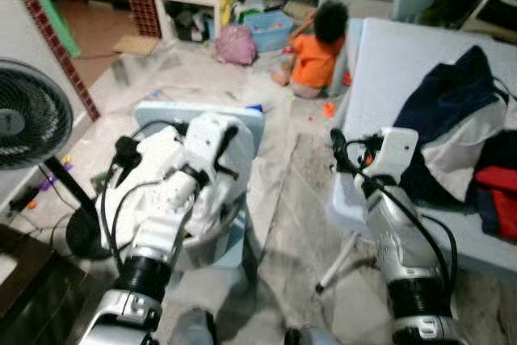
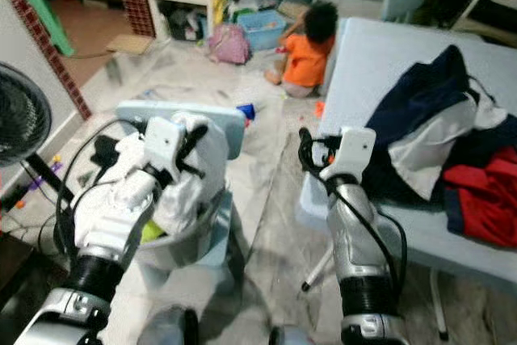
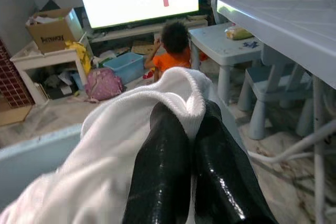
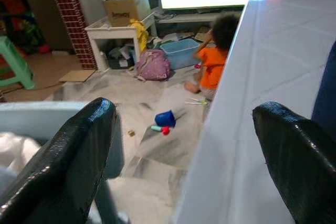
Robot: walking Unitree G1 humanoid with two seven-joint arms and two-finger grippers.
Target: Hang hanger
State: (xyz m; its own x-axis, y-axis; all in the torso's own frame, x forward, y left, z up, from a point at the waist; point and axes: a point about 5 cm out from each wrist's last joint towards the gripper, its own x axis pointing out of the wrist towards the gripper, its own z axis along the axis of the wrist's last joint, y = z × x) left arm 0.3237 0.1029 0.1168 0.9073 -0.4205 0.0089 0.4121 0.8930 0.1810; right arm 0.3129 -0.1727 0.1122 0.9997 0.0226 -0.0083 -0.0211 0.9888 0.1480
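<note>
My left gripper (image 3: 188,129) is shut on a white garment (image 3: 105,156), whose hem is pinched between the two black fingers. The garment (image 1: 212,169) hangs bunched over a grey bucket (image 1: 212,240) standing on a small pale blue chair (image 1: 166,112). My right gripper (image 4: 184,114) is open with nothing between its fingers. It is held beside the near left edge of a pale folding table (image 1: 388,62), at tabletop height. A pile of clothes (image 1: 452,111), navy, white and red, lies on the table to the right of that gripper. I see no hanger.
A standing fan (image 1: 24,123) is close on my left. A person in an orange shirt (image 1: 313,56) sits on the floor ahead beside the table, near a pink bag (image 1: 236,44) and a blue bin (image 1: 271,28). Small toys lie scattered on the tiled floor.
</note>
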